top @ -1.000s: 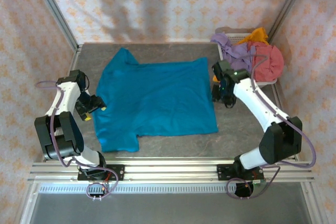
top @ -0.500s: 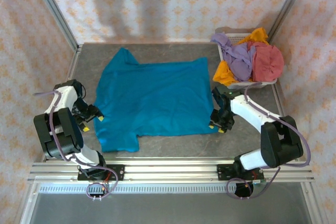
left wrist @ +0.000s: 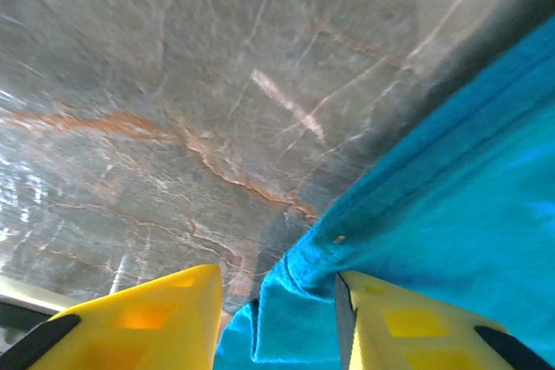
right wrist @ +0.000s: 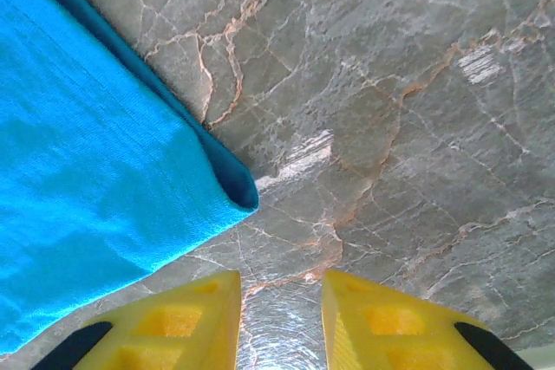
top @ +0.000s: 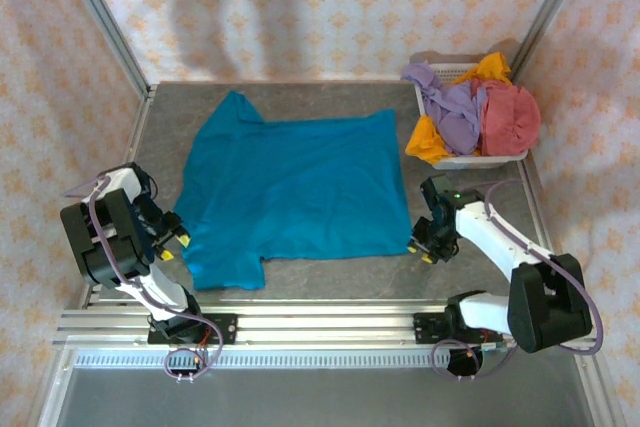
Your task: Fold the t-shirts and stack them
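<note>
A teal-blue t-shirt (top: 295,187) lies spread flat on the grey stone table. My left gripper (top: 178,237) sits low at its near left edge. In the left wrist view a folded bit of that teal edge (left wrist: 295,301) lies between the yellow fingers (left wrist: 173,318) of the left gripper (left wrist: 277,301). The cloth touches the right finger, and bare table shows beside the left one. My right gripper (top: 422,250) is at the shirt's near right corner (right wrist: 238,192). The right gripper (right wrist: 280,288) stands open over bare table, with the corner just ahead to its left.
A white basket (top: 470,159) at the back right holds lavender (top: 455,112), dusty red (top: 510,117) and orange-yellow (top: 425,139) t-shirts. Metal frame posts and patterned walls ring the table. The aluminium rail with the arm bases runs along the near edge.
Both arms came toward the near edge. The right gripper went from beside the basket down to the shirt's near right corner. The left gripper's jaws narrowed round the shirt's left edge.
</note>
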`<state>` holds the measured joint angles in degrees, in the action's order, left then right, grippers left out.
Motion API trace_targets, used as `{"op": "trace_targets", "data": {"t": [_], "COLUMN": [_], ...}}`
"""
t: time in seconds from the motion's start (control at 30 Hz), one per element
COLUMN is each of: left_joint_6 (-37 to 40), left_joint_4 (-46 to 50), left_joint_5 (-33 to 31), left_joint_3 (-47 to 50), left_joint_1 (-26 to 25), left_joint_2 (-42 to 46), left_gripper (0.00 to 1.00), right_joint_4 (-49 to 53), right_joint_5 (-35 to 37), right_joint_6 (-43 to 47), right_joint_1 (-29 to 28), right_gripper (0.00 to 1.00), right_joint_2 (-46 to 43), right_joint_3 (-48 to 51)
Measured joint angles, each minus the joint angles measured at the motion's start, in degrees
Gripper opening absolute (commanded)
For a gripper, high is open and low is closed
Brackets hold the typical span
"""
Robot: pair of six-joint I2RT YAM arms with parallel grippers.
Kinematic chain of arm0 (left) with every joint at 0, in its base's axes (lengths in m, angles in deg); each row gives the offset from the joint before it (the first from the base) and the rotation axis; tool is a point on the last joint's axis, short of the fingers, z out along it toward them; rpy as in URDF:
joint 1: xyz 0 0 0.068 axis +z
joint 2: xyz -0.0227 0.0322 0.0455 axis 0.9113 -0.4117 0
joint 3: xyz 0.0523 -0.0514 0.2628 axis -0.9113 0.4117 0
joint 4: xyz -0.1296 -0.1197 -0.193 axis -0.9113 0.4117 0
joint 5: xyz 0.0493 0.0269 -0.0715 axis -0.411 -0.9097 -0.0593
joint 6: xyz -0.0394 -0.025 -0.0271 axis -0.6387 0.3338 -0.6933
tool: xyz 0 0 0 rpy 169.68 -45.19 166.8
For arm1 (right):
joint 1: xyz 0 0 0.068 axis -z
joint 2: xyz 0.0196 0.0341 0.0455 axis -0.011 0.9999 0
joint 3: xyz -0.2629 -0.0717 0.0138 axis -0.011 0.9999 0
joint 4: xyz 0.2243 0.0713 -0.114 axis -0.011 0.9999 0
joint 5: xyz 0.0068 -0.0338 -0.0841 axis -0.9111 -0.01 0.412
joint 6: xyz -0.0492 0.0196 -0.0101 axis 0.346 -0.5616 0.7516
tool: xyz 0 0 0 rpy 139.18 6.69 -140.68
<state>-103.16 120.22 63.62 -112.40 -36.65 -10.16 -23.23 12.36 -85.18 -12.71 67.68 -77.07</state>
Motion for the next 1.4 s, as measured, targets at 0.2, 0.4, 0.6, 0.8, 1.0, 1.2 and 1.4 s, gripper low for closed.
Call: {"op": "trace_targets", "data": {"t": [0.2,0.4,0.6,0.8,1.0,1.2,1.4], "left_joint_6": [-0.3,-1.0,-1.1,-0.9,-0.9,-0.9,-0.9], "left_joint_4": [-1.5,-3.7,-4.9,-4.9,-4.7,-4.7,-4.7], "left_joint_5": [1.5,4.0,4.8,5.0,4.9,4.9,4.9], "left_joint_3": [1.6,1.6,1.6,1.4,-0.2,-0.9,-0.9], "left_joint_1": [0.0,-0.1,-1.0,-1.3,-1.3,-1.3,-1.6], "left_joint_2": [-0.3,-1.5,-1.5,-1.3,0.5,1.2,1.2], "left_gripper": [0.34,0.23,0.10,0.00,0.00,0.00,0.00], "right_joint_4": [-0.7,-1.2,-2.2,-3.2,-4.0,-7.5,-11.0], "right_joint_5": [-1.1,-2.0,-2.4,-3.1,-3.5,-4.2,-4.3], "right_joint_6": [0.2,0.2,0.2,0.2,0.2,0.4,1.9], "right_joint_1": [0.4,0.4,0.4,0.8,1.2,1.2,1.2], "right_gripper": [0.28,0.28,0.27,0.25,0.25,0.25,0.25], "right_joint_2": [-0.8,-1.6,-1.6,-1.6,-1.6,-0.9,4.2], "right_joint_3": [1.4,2.9,2.9,3.2,3.8,4.5,4.3]}}
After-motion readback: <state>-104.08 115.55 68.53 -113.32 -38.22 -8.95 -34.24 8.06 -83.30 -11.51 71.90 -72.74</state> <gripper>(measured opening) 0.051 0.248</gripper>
